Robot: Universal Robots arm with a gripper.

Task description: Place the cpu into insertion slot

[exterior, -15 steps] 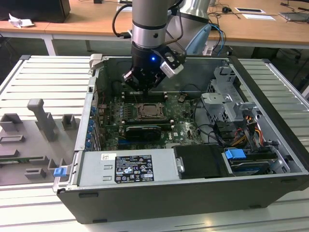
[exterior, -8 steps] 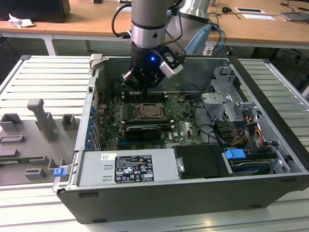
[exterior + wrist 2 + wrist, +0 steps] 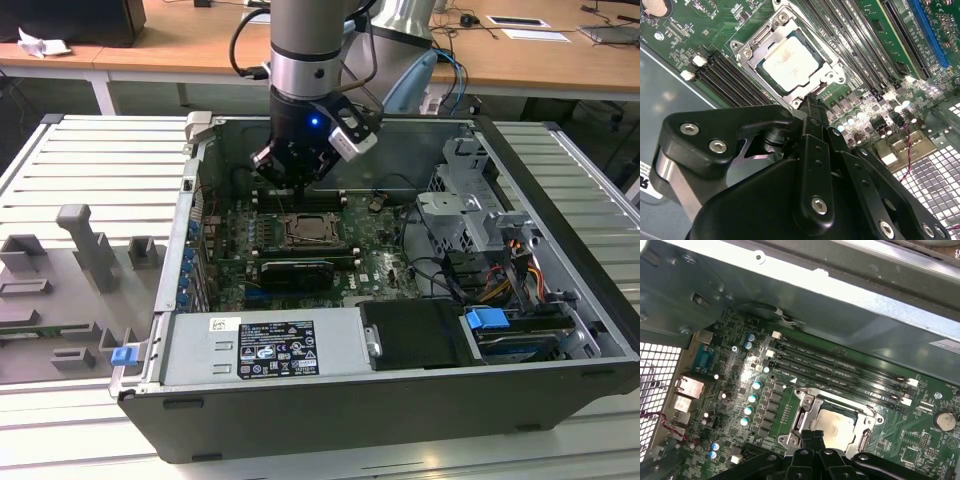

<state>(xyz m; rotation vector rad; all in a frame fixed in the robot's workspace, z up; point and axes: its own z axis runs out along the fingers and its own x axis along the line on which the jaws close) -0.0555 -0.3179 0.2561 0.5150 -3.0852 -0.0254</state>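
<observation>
The cpu (image 3: pixel 789 62), a pale silver-beige square chip, lies flat inside the insertion slot (image 3: pixel 758 36), whose shiny metal frame surrounds it on the green motherboard. In the first wrist view the cpu (image 3: pixel 838 424) sits in the insertion slot (image 3: pixel 808 407) just beyond my fingertips. My black gripper (image 3: pixel 812 104) hangs right over the slot's edge, fingers pressed together with nothing between them. In the exterior view the gripper (image 3: pixel 300 186) hovers inside the open computer case, a little above the insertion slot (image 3: pixel 309 231).
Long black memory slots (image 3: pixel 840 371) run beside the socket. A black graphics card (image 3: pixel 296 272) lies on the near side of it. A power supply (image 3: pixel 265 345), a drive cage (image 3: pixel 465 205) and cables (image 3: pixel 485 275) crowd the case. Grey fixtures (image 3: pixel 90 245) stand at the exterior view's left.
</observation>
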